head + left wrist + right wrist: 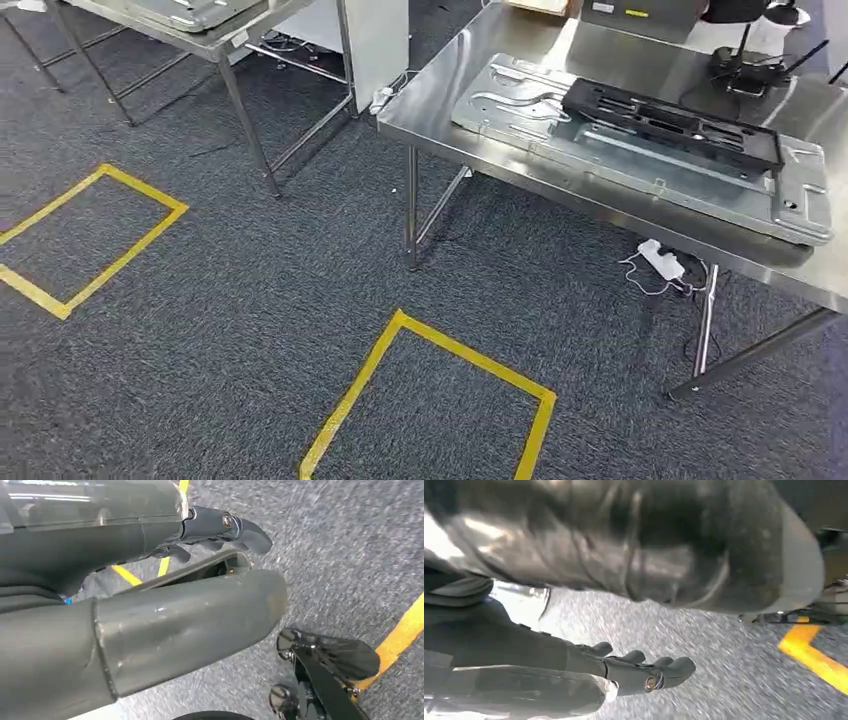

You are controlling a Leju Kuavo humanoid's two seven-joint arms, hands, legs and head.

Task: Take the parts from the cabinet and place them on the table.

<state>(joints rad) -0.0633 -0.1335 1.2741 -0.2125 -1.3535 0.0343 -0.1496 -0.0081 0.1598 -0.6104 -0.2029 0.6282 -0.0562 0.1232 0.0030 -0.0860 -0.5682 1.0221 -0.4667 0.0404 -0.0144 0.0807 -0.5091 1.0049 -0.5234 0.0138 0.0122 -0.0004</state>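
A black elongated part [670, 120] lies on a wide silver stamped metal plate [640, 175], which rests on the steel table [430, 100] at the right. My left hand [165, 615] hangs over the dark carpet and holds nothing. Its thick thumb stands apart from its dark fingers [235, 527], which stretch out. My right hand [624, 575] also hangs above the carpet, blurred, with nothing between its thumb and its outstretched fingers [649, 672].
A second steel table [225, 45] with a metal tray [195, 10] stands at the back left. Yellow tape squares [90, 235] [430, 400] mark the carpet. A white power strip [662, 260] and cables lie under the right table. A black antenna device [750, 70] sits at its far side.
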